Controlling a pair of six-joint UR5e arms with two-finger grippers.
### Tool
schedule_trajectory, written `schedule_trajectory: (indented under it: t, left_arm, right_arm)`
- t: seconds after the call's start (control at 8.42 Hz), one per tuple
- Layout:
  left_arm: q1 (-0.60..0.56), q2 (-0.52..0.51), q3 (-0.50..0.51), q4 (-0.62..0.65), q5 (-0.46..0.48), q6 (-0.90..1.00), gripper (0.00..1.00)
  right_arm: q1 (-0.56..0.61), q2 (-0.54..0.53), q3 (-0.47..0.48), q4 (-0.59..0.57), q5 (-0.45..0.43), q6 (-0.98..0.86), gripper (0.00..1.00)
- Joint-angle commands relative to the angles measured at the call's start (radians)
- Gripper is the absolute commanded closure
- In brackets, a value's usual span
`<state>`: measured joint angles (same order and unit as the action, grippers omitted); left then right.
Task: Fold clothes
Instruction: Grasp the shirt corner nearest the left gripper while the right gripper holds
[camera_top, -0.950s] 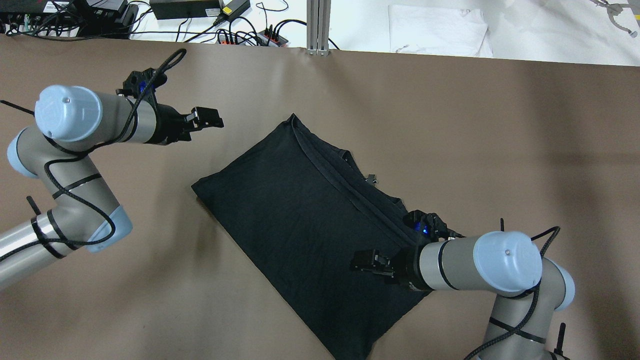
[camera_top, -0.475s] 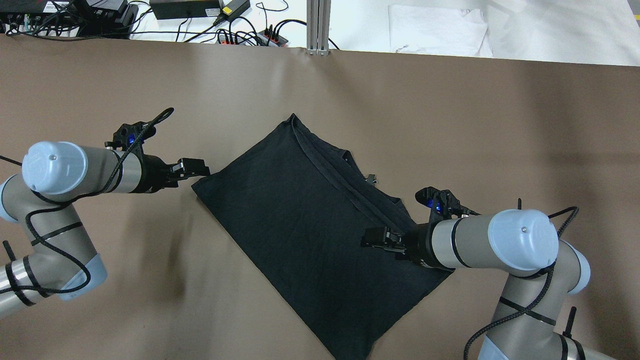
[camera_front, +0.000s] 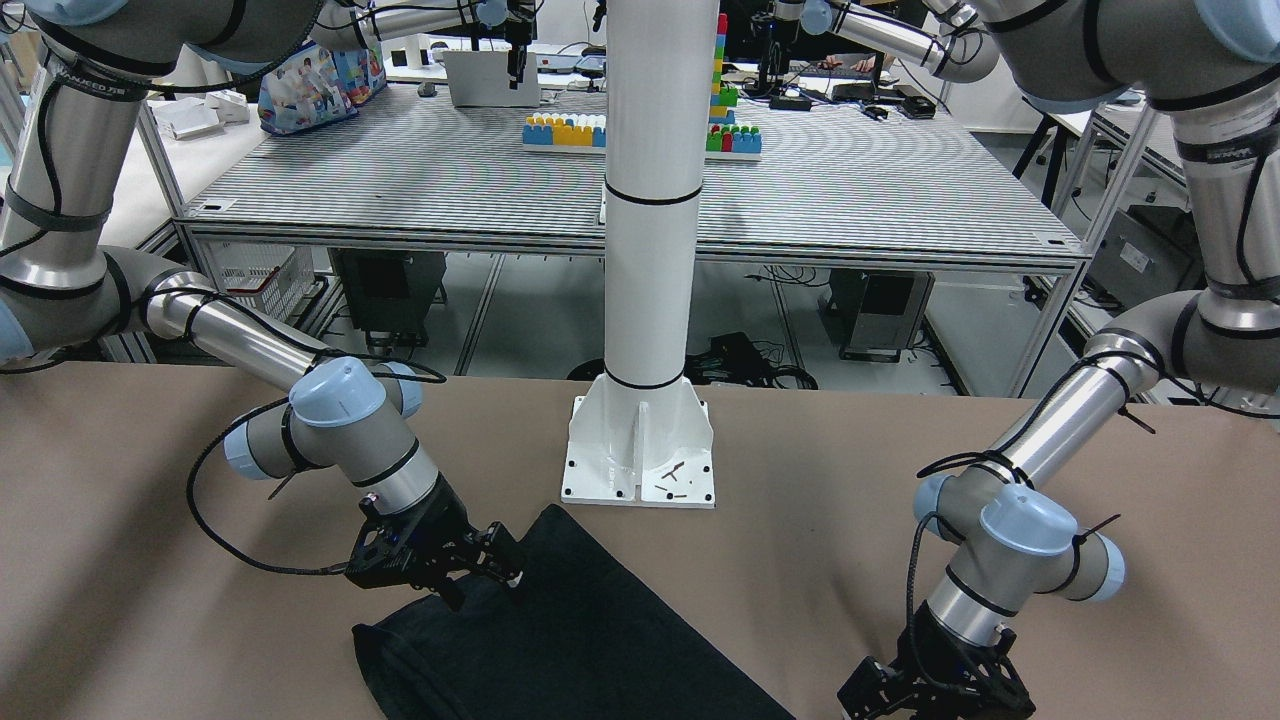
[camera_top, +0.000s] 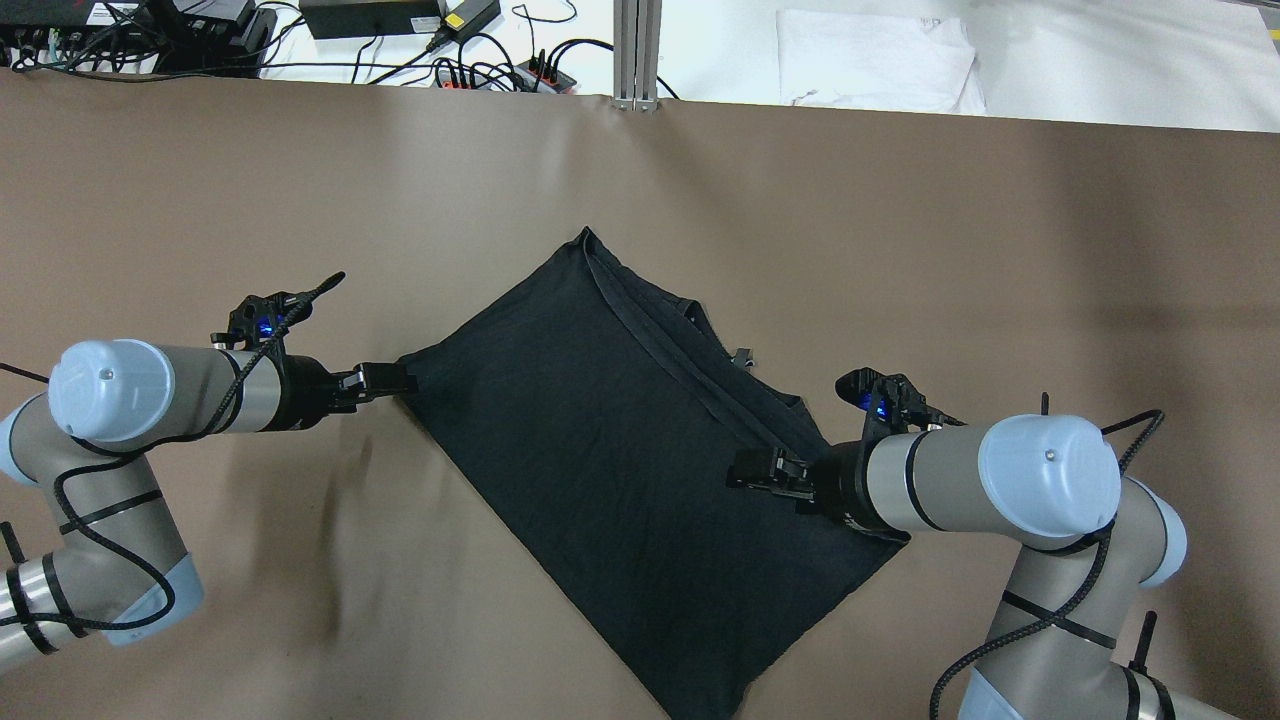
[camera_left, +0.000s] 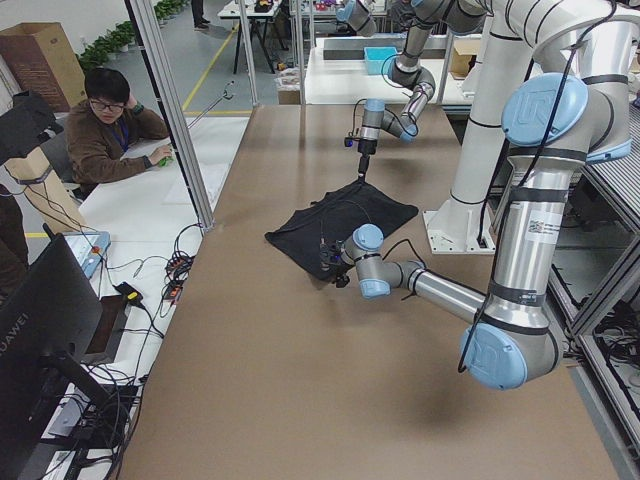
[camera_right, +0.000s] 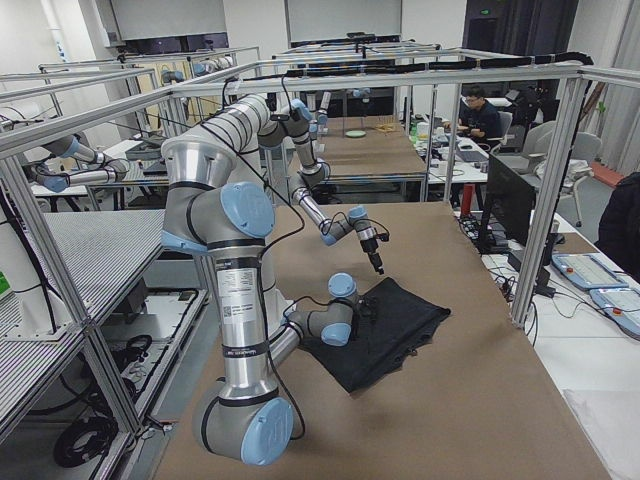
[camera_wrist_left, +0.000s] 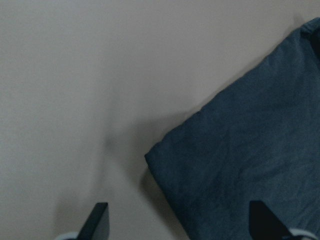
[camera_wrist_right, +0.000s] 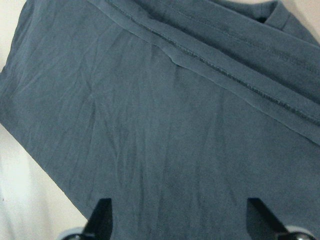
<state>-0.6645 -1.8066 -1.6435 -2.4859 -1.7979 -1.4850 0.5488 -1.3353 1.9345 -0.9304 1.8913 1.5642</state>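
Across the garment (camera_top: 600, 440), left arm (camera_top: 190, 395) and right arm (camera_top: 930, 480) point inward, low, jaws wide.

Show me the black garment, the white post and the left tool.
black garment (camera_top: 620, 470), overhead view, middle of the cloth
white post (camera_front: 655, 280), front-facing view, upright tube
left tool (camera_top: 400, 379), overhead view, between its fingertips

- One white post (camera_front: 650, 200), standing on one brown bench (camera_front: 800, 480).
- One black garment (camera_front: 600, 640), just in front of the post.
- Two robot arms, the left arm (camera_front: 1010, 540) and the right arm (camera_front: 340, 420), one on either side of the post.
- One folded white cloth (camera_top: 875, 60), off the bench on the side across from the post.
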Motion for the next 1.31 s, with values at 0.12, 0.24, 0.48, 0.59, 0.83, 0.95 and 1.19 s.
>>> schedule_trajectory:
  t: [0.12,0.24,0.48,0.59,0.83,0.95,1.19]
  left_arm:
    - [0.025,-0.068,0.097,-0.008,0.025,0.015,0.00]
    - [0.023,-0.077,0.111,-0.008,0.026,0.018,0.00]
    - [0.023,-0.083,0.120,-0.010,0.031,0.020,0.00]
    - [0.025,-0.088,0.120,-0.008,0.031,0.019,0.00]
    - [0.023,-0.102,0.120,-0.007,0.031,0.006,0.42]
    - [0.023,-0.102,0.120,-0.008,0.031,0.002,0.87]
    - [0.014,-0.105,0.114,-0.001,0.017,0.008,1.00]
  right_arm:
    - [0.000,-0.008,0.000,-0.005,-0.003,0.002,0.06]
    - [0.000,-0.011,0.000,-0.005,-0.005,0.003,0.06]
    - [0.000,-0.015,0.000,-0.005,-0.005,0.003,0.06]
    - [0.000,-0.016,0.000,-0.005,-0.006,0.003,0.06]
    - [0.000,-0.018,0.001,-0.005,-0.020,0.005,0.06]
    - [0.000,-0.016,0.000,-0.005,-0.020,0.005,0.06]
    - [0.000,-0.016,-0.002,-0.005,-0.020,0.003,0.06]
